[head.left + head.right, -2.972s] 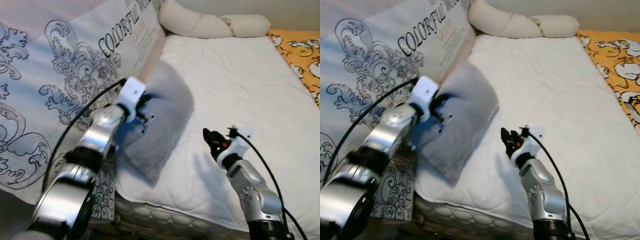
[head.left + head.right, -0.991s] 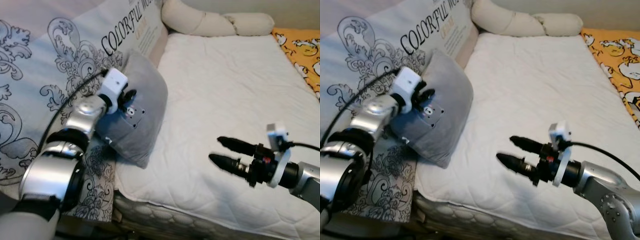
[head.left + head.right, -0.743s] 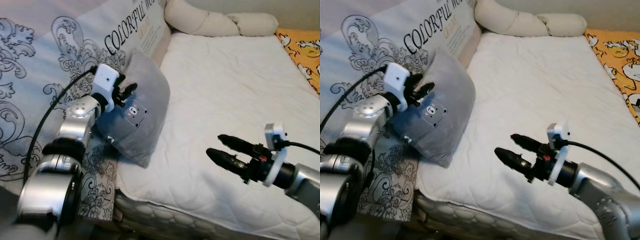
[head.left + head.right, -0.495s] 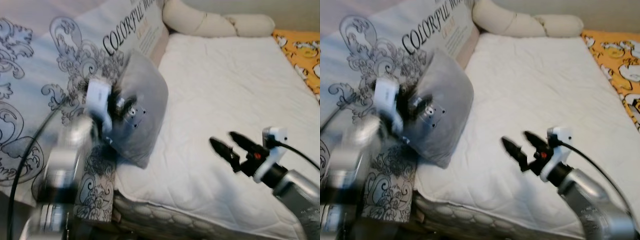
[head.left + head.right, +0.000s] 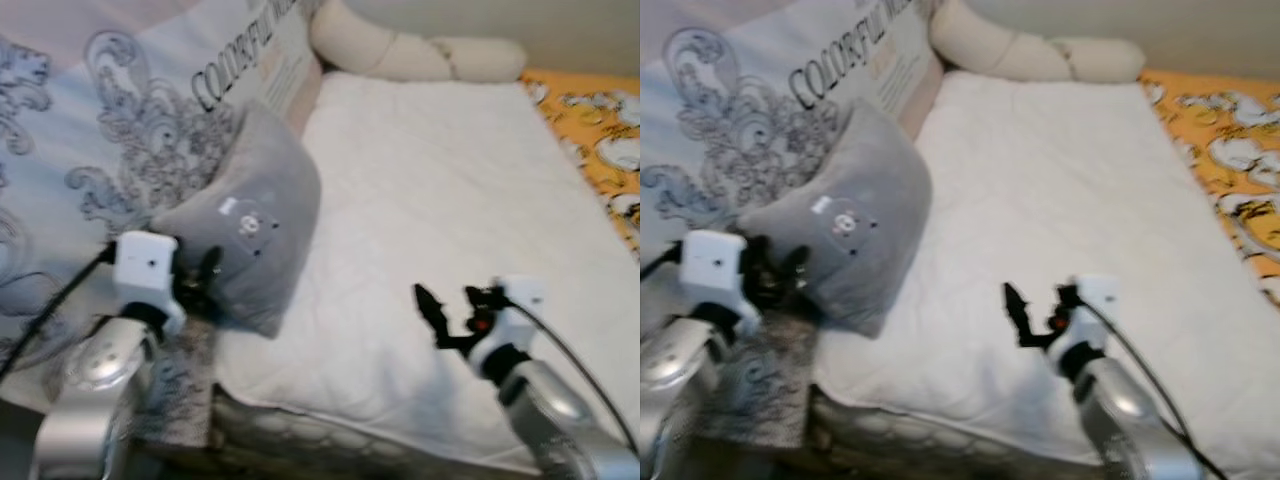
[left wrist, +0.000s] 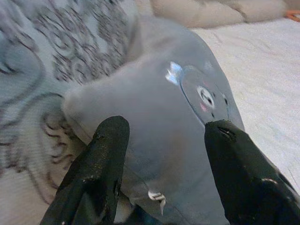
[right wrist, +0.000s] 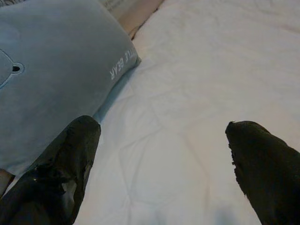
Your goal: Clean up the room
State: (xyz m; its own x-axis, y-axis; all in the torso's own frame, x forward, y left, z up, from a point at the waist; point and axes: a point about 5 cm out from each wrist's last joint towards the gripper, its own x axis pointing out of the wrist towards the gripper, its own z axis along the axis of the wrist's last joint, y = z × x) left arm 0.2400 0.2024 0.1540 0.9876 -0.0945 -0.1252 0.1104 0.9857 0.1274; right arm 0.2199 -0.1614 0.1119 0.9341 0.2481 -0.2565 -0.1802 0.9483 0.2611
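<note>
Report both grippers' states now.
Left gripper: open, holding nothing, at the grey pillow.
Right gripper: open, empty, above the white mattress.

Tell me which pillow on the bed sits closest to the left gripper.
The grey pillow with the bear face, propped at the bed's left edge just ahead of the left gripper. The long cream bolster lies far off at the head.

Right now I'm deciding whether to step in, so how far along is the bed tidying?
Done: the grey pillow leans at the mattress edge against the patterned duvet. In hand: nothing; the left gripper sits open just short of the pillow's corner, and the right gripper hovers open over bare mattress. Left: probably straightening the duvet and the cream bolster at the far end.
</note>
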